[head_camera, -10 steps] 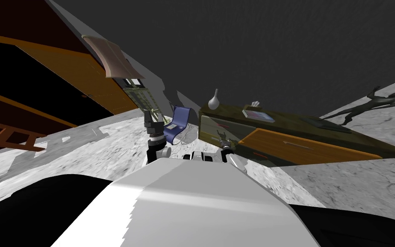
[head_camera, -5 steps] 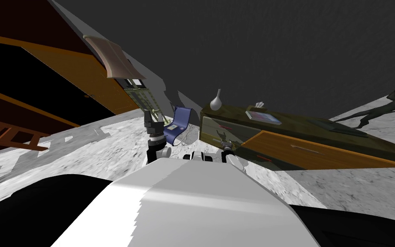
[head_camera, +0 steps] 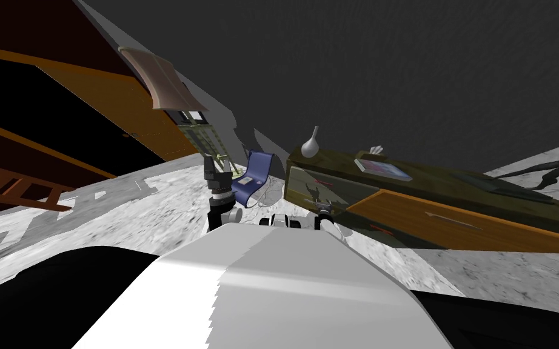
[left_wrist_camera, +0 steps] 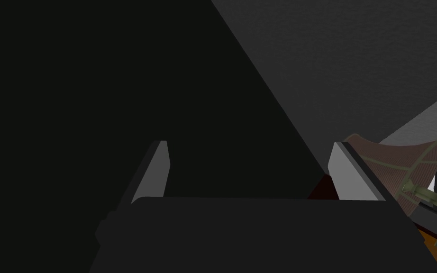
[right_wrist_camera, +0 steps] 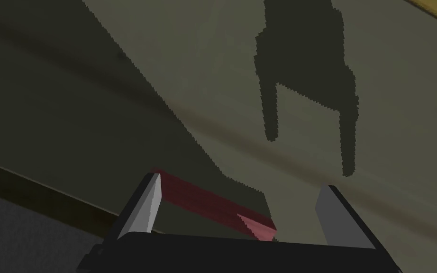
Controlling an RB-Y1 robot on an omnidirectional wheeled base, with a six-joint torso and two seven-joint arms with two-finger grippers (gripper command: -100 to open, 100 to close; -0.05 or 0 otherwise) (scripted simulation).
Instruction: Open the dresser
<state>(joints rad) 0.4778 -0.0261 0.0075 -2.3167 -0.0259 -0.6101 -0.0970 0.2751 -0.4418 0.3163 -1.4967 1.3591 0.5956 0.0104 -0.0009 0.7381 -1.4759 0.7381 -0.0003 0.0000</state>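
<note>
While the right gripper [right_wrist_camera: 242,181] sits close against the front of the long, low olive-green dresser [head_camera: 301,182], the step in hand looks like reach-to-grasp, with no pull started. Its two light grey fingers [right_wrist_camera: 149,204] are spread wide with nothing clamped. The short red bar handle [right_wrist_camera: 213,204] lies in the gap between them, low by the gripper body. One end is next to one finger and the other end stops short of the second. The bar seems to run along the closing line rather than across it, so a squeeze may catch it end to end. I'd check the wrist roll before closing. The gripper's dark shadow [right_wrist_camera: 307,71] falls on the panel beyond. Next move, as I read it: close on the bar, confirm the hold, then pull straight back along the drawer's travel without twisting. Further along the dresser, an orange-brown drawer front [head_camera: 448,218] appears to stand proud of the body. A white vase [head_camera: 311,144] sits on top, so keep the pull smooth. The left gripper [left_wrist_camera: 248,147] is raised off to the side, also wide open, holding nothing.
</note>
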